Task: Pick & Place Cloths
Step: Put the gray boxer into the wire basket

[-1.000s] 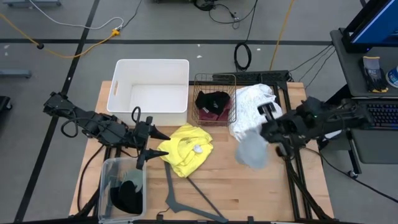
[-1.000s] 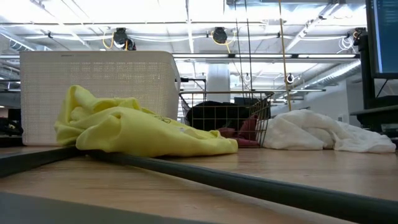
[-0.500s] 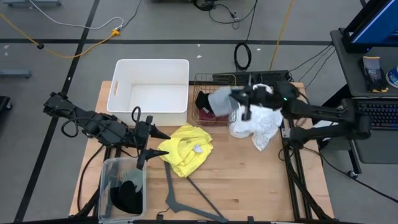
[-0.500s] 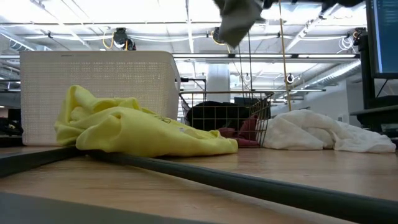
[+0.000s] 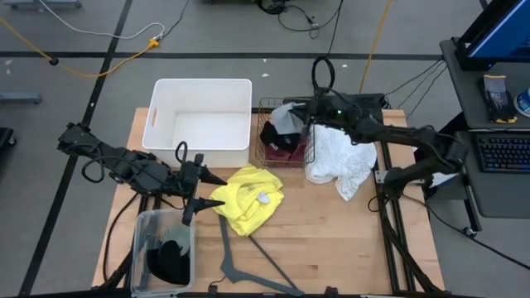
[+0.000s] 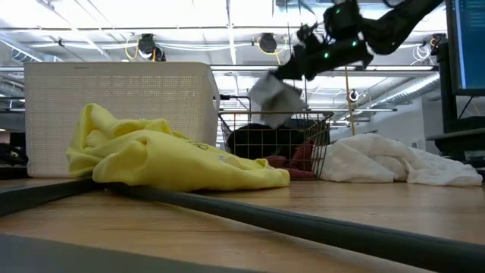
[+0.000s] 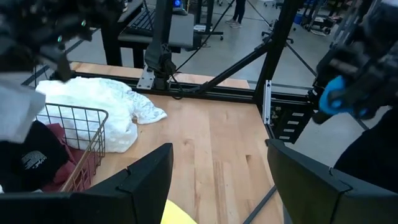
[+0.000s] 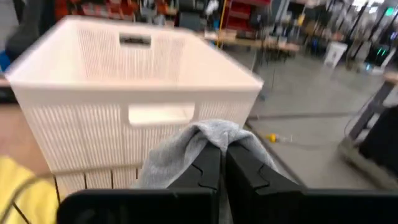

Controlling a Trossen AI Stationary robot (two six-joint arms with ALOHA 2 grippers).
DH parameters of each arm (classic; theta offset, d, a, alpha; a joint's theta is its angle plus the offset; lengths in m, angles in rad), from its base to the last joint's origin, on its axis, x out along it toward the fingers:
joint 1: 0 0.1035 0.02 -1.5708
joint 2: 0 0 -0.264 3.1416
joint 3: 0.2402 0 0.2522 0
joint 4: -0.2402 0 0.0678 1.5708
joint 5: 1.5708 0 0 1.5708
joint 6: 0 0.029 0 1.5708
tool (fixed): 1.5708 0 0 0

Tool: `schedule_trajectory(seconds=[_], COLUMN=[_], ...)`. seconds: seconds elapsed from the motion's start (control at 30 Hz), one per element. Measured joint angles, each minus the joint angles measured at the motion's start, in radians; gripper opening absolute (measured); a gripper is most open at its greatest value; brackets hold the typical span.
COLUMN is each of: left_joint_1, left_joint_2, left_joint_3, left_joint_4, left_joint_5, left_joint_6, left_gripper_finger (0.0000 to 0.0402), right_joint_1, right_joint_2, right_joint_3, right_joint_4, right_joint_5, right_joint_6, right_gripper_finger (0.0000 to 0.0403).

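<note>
Right hand (image 5: 305,116) is pinching the grey-blue cloth (image 5: 286,118), fingers (image 8: 249,177) pressed together on the fabric; I'm holding it in the air over the wire basket (image 5: 286,132), cloth dangling above the rim in the low view (image 6: 276,97). Black cloth (image 5: 281,132) and maroon cloth (image 5: 273,147) are sitting inside that basket. Large white cloth (image 5: 338,151) is lying on the counter (image 5: 331,248) just beside the basket, under my right arm. Yellow cloth (image 5: 247,199) is lying bunched mid-counter, touching the grey hanger (image 5: 248,265). White bin (image 5: 201,120) is standing beside the basket. Left hand (image 5: 197,184) is waiting spread open near the yellow cloth, above the clear tub (image 5: 164,248), which is holding something dark.
</note>
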Motion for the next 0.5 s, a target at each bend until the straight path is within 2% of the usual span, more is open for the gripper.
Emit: schedule_trajectory(seconds=[0.3,0.5], left_joint_1=[0.000,0.000], left_joint_2=[0.000,0.000], left_joint_3=[0.000,0.000], left_joint_4=[-0.001,-0.001], left_joint_5=[0.000,0.000], left_joint_6=[0.001,0.001], left_gripper_finger=[0.0266,0.0266], right_joint_1=[0.017,0.055], right_joint_2=[0.108,0.119], right_joint_3=[0.000,0.000], right_joint_4=[-0.002,-0.114], right_joint_5=[-0.027,-0.020], right_joint_6=[0.000,-0.073], right_gripper_finger=[0.0000,0.0000])
